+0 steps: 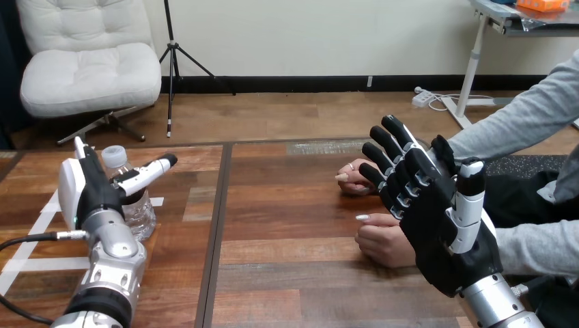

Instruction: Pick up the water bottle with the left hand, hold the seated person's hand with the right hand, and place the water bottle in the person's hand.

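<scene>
Wooden counter [287, 273] of brown planks, with white tape marks [31, 263] at its left end. Item 1: water bottle [139, 210], clear with a white cap, upright on the counter beside the tape. Item 2: left robot hand [94, 195], set against the bottle's left side with a straight finger reaching across it below the cap; spread wide, not curled round the bottle. Item 3: right robot hand [437, 229], raised at the counter's right end with its palm toward the camera, fingers straight and spread, holding nothing. Item 4: the person's farther hand [351, 179] and the person's nearer hand [384, 240], both resting on the counter, loosely curled and partly covered by the right robot hand; whether they touch it cannot be told. Step in hand, as judged: closing the left robot hand on the bottle. Handling note: the bottle looks thin-walled and smooth, so it is best wrapped at mid-body with thumb opposite fingers, squeezed gently and lifted straight up so it neither tips nor slides. The right robot hand would need to take 1 of the person's hands before the bottle travels across.
</scene>
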You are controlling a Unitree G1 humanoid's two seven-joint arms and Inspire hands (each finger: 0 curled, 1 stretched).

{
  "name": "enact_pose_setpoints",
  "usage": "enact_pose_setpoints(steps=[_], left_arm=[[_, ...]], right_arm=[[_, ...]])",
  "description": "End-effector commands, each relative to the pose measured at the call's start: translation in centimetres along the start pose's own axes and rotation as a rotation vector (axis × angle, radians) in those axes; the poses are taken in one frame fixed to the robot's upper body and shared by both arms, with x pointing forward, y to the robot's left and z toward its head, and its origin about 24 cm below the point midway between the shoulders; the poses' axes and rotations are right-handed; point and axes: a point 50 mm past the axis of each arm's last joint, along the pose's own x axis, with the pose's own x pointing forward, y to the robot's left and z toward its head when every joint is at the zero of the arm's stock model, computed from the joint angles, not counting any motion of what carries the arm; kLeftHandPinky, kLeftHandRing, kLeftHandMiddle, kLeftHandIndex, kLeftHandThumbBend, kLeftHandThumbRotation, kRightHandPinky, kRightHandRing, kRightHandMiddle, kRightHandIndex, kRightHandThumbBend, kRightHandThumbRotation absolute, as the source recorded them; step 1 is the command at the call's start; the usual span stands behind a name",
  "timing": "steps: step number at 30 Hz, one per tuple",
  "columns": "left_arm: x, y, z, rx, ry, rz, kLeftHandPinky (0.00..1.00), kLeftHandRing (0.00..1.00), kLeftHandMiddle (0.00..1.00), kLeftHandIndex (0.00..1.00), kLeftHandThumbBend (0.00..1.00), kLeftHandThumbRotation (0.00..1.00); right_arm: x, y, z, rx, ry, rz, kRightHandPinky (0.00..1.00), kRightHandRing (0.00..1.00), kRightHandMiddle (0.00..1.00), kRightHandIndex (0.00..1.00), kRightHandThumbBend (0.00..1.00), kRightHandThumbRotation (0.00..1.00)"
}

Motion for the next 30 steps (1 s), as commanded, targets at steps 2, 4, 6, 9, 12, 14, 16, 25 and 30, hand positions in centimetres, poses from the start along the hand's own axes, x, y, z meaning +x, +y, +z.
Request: enact_pose_setpoints(steps=[2, 4, 6, 9, 12, 14, 16, 25, 30], left_arm=[[1.15, 0.31, 4.03, 0.050, -0.119, 0.040, 1.00, 1.00, 1.00, 1.00, 1.00, 0.31], [1.19, 0.32, 4.03, 0.072, -0.119, 0.043, 1.00, 1.00, 1.00, 1.00, 1.00, 0.32], [1.22, 0.32, 4.06, 0.084, -0.116, 0.046, 1.00, 1.00, 1.00, 1.00, 1.00, 0.33], [1.29, 0.30, 4.12, 0.096, -0.108, 0.044, 1.00, 1.00, 1.00, 1.00, 1.00, 0.34], [1.36, 0.32, 4.14, 0.126, -0.103, 0.045, 1.00, 1.00, 1.00, 1.00, 1.00, 0.35], [1.40, 0.35, 4.16, 0.141, -0.102, 0.048, 1.00, 1.00, 1.00, 1.00, 1.00, 0.35], [1.43, 0.36, 4.21, 0.151, -0.099, 0.051, 1.00, 1.00, 1.00, 1.00, 1.00, 0.35], [1.59, 0.49, 4.23, 0.197, -0.075, 0.057, 1.00, 1.00, 1.00, 1.00, 1.00, 0.35], [1.66, 0.60, 4.11, 0.214, -0.058, 0.062, 1.00, 1.00, 1.00, 1.00, 1.00, 0.36]], right_arm=[[0.75, 0.27, 1.71, -0.017, -0.094, 0.021, 1.00, 1.00, 1.00, 1.00, 1.00, 1.00], [0.73, 0.27, 1.71, -0.019, -0.095, 0.021, 1.00, 1.00, 1.00, 1.00, 1.00, 1.00], [0.72, 0.26, 1.71, -0.020, -0.096, 0.020, 1.00, 1.00, 1.00, 1.00, 1.00, 1.00], [0.70, 0.26, 1.72, -0.023, -0.095, 0.016, 1.00, 1.00, 1.00, 1.00, 1.00, 1.00], [0.65, 0.26, 1.71, -0.020, -0.093, 0.017, 1.00, 1.00, 1.00, 1.00, 1.00, 1.00], [0.63, 0.26, 1.71, -0.021, -0.093, 0.015, 1.00, 1.00, 1.00, 1.00, 1.00, 1.00], [0.62, 0.25, 1.72, -0.022, -0.094, 0.016, 1.00, 1.00, 1.00, 1.00, 1.00, 1.00], [0.61, 0.28, 1.76, -0.020, -0.103, 0.024, 1.00, 1.00, 1.00, 1.00, 1.00, 1.00], [0.58, 0.34, 1.80, -0.019, -0.109, 0.026, 1.00, 1.00, 1.00, 1.00, 1.00, 1.00]])
